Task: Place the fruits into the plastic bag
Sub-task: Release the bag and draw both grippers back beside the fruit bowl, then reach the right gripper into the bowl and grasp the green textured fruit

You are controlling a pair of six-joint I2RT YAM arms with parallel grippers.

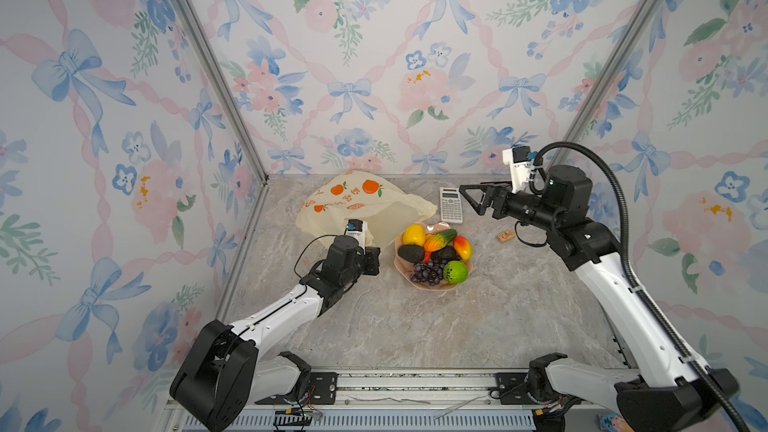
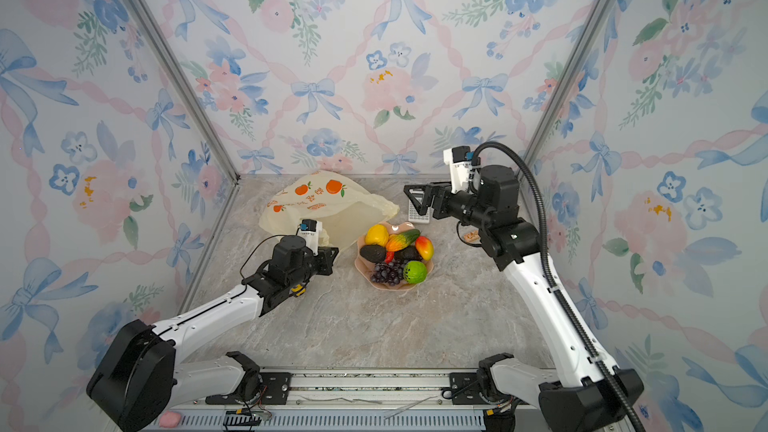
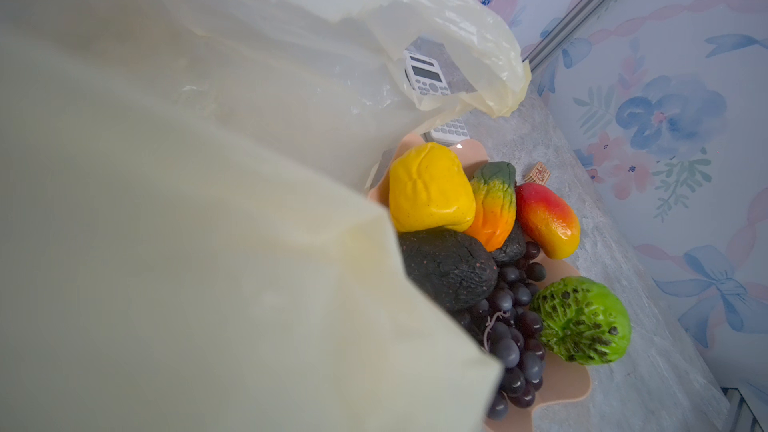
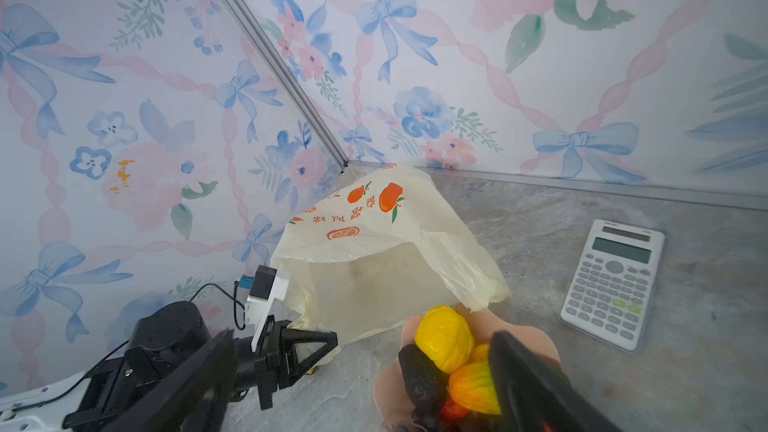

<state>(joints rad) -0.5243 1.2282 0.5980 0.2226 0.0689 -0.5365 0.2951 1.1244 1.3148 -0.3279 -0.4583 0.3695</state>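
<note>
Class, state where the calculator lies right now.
In a top view, the calculator lies flat near the back wall, behind the pink plate, right of the plastic bag.

White calculator [image 1: 451, 204] flat on marbled tabletop [image 1: 415, 326], pink scalloped plate [image 3: 561, 380] — small tan block [image 1: 506, 236] nearby

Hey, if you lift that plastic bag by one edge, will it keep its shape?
Probably not: the bag is thin and crumpled, so it should droop. It likely weighs little, being translucent film. Its mouth may fall shut unless held open.
</note>
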